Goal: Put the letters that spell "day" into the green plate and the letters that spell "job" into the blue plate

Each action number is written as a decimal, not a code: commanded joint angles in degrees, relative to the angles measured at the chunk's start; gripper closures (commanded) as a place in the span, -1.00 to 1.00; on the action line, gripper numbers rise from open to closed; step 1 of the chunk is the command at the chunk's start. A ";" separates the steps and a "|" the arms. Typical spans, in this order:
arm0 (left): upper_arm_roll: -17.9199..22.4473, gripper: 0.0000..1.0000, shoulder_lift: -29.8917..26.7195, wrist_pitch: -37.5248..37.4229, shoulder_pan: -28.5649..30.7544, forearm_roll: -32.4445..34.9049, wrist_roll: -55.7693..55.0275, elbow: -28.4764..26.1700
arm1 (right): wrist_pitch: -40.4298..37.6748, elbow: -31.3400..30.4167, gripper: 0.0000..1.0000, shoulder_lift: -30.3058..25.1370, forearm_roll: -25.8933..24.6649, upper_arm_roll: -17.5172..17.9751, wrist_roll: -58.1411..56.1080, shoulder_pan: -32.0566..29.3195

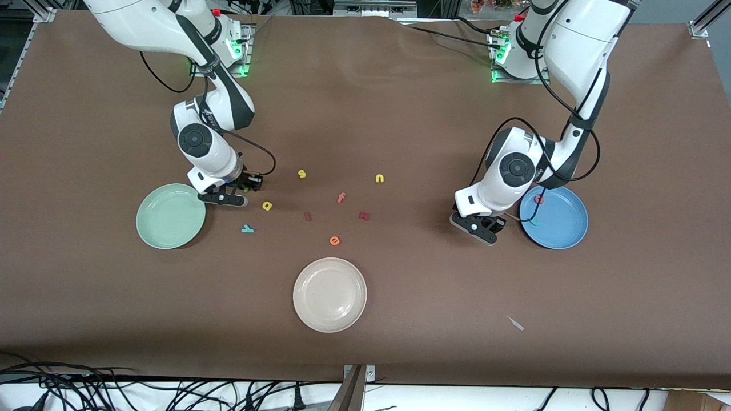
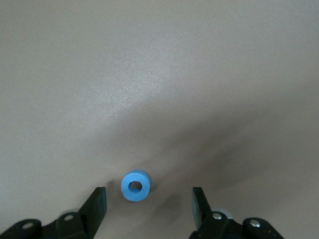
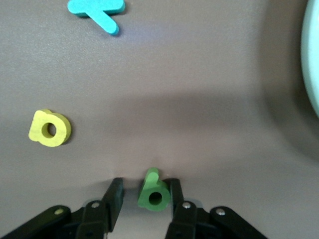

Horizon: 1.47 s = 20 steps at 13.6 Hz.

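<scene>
Green plate [image 1: 170, 216] sits at the right arm's end; beside it the right gripper [image 3: 143, 195] is low, jaws narrowed around the green d [image 3: 153, 192], barely touching. Yellow a [image 1: 266, 205] and teal y [image 1: 247, 229] lie close. Left gripper [image 2: 148, 204] stands open around the blue o [image 2: 135, 186], beside the blue plate [image 1: 557, 228].

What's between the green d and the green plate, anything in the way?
Nothing visible. The green d sits between the right tool fingers, beside the green plate. Only bare table lies between them; the yellow a and teal y lie away from the plate.
</scene>
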 commanded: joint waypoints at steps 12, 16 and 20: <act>1.64 0.48 1.78 1.72 -0.81 -1.51 0.96 0.50 | 0.58 -0.19 0.50 0.60 -0.11 0.23 0.57 -0.28; 1.81 0.80 1.61 1.63 -0.72 -2.03 1.04 0.33 | 0.40 -0.10 0.59 0.60 -0.11 0.23 0.57 -0.19; 2.96 0.84 -1.81 -0.29 -0.46 -3.09 1.22 -1.24 | 0.40 -0.02 0.66 0.60 -0.11 0.23 0.48 -0.19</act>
